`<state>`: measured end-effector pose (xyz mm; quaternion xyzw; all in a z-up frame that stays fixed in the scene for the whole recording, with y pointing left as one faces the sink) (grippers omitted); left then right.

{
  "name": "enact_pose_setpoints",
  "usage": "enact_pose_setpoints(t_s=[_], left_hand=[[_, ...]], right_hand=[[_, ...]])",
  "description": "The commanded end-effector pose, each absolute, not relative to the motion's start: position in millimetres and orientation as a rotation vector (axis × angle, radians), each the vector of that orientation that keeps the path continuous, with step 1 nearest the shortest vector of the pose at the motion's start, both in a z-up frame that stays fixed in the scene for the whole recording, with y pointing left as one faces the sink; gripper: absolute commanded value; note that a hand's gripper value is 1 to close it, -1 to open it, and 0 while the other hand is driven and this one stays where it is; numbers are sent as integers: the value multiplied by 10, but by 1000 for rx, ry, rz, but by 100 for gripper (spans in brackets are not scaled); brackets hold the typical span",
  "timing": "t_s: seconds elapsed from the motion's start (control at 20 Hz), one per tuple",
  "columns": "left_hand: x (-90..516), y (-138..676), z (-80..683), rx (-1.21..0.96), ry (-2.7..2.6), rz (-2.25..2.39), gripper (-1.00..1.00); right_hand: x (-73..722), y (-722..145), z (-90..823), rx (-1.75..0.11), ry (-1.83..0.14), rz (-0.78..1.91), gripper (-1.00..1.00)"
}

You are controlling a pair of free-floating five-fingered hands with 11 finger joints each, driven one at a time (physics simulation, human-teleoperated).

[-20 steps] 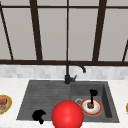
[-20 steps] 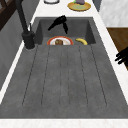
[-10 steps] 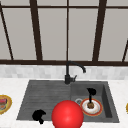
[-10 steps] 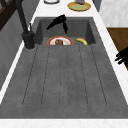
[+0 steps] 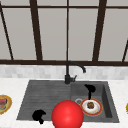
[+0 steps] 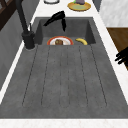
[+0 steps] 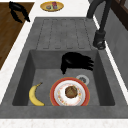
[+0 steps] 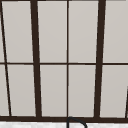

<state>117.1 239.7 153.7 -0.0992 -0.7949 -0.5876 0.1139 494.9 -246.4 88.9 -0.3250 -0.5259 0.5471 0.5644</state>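
Hovering over the sink basin (image 7: 27, 82), the right hand (image 7: 75, 62) is seen with fingers relaxed and spread, nothing gripped, poised just above the red-rimmed plate (image 7: 55, 88) toward the basin's back wall. A brown muffin-like cake (image 7: 70, 91) is carried at the plate's middle. A banana (image 7: 34, 95) lies beside it. The left hand (image 5: 38, 115), loosely curled, is parked at the drainboard's front edge.

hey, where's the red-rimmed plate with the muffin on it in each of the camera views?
Front view: the plate lies in the basin at lower right, under the right hand.
Left side view: plate at upper middle, just past the basin's near wall.
Right side view: plate at lower middle, beside the banana.
Upper view: the window.
Shared landmark: the black faucet.
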Motion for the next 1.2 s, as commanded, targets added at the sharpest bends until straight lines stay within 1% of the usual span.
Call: enact_pose_setpoints(t_s=[0.0, 0.55, 0.85, 1.15], left_hand=[[1171, 2397, 1537, -291, -2331, -1723, 0], [1171, 2397, 1537, -291, -2331, -1723, 0], [1171, 2397, 1537, -291, -2331, -1723, 0], [1171, 2397, 1537, -291, -2331, -1723, 0]], right_hand=[[4983, -2400, 961, -770, -1363, 1291, -100], [5071, -2184, 1285, -753, -1526, 1321, -100], [5091, -2049, 1522, -721, -1585, 1352, -100], [5080, -1921, 1860, -734, -1626, 1382, -100]])
